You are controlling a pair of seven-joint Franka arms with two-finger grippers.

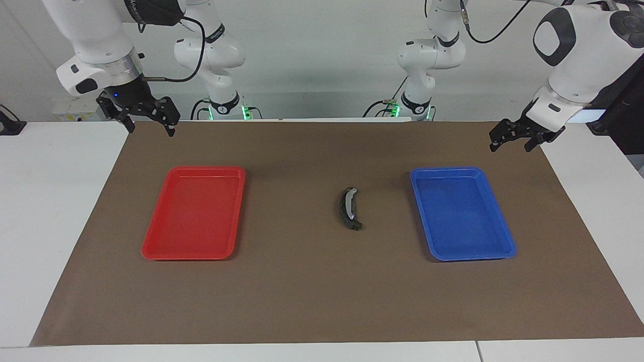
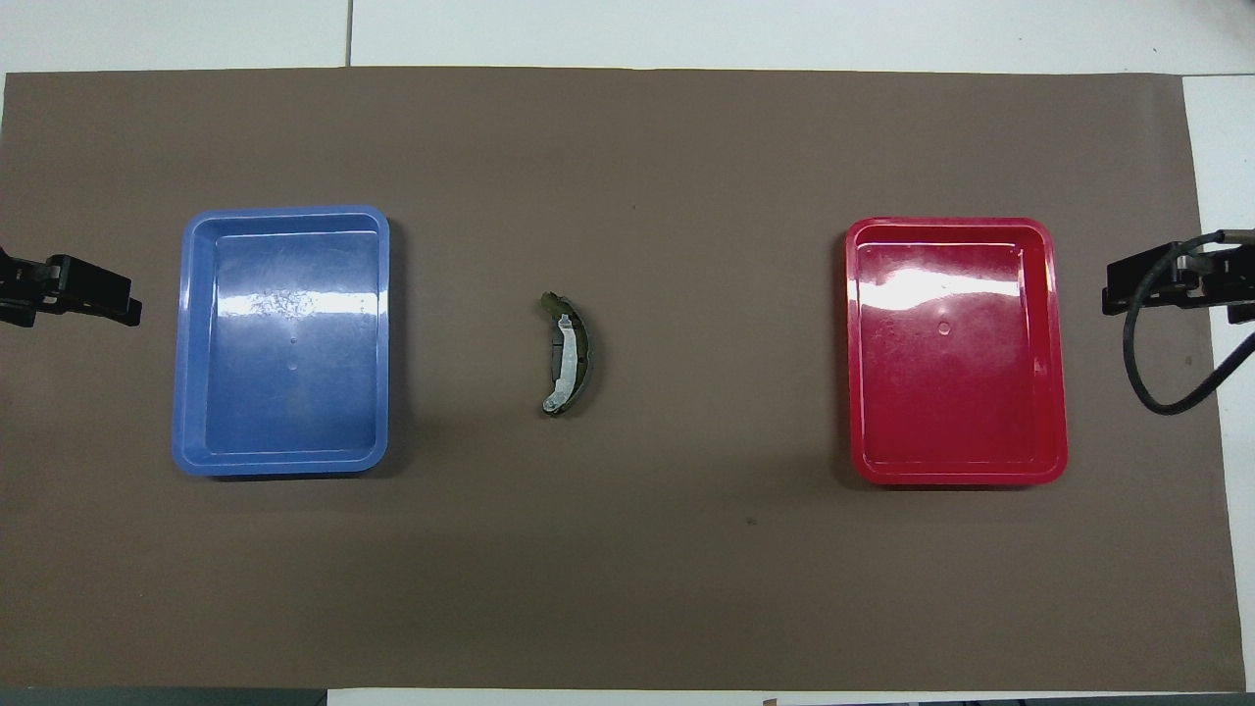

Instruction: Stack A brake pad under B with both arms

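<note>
The curved B (image 1: 348, 208) lies on the tabletop (image 1: 312, 291) between two trays, both empty pincers, left (image 1: 518, 136) and right (image 1: 146, 113), hang open, and B could slip if pinched on its round edge.

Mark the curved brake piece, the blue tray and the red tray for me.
Curved brake piece (image 2: 569, 353): overhead view, middle of its arc.
Blue tray (image 2: 284, 338): overhead view, bare floor of the tray.
Red tray (image 1: 196, 211): facing view, bare floor of the tray.
</note>
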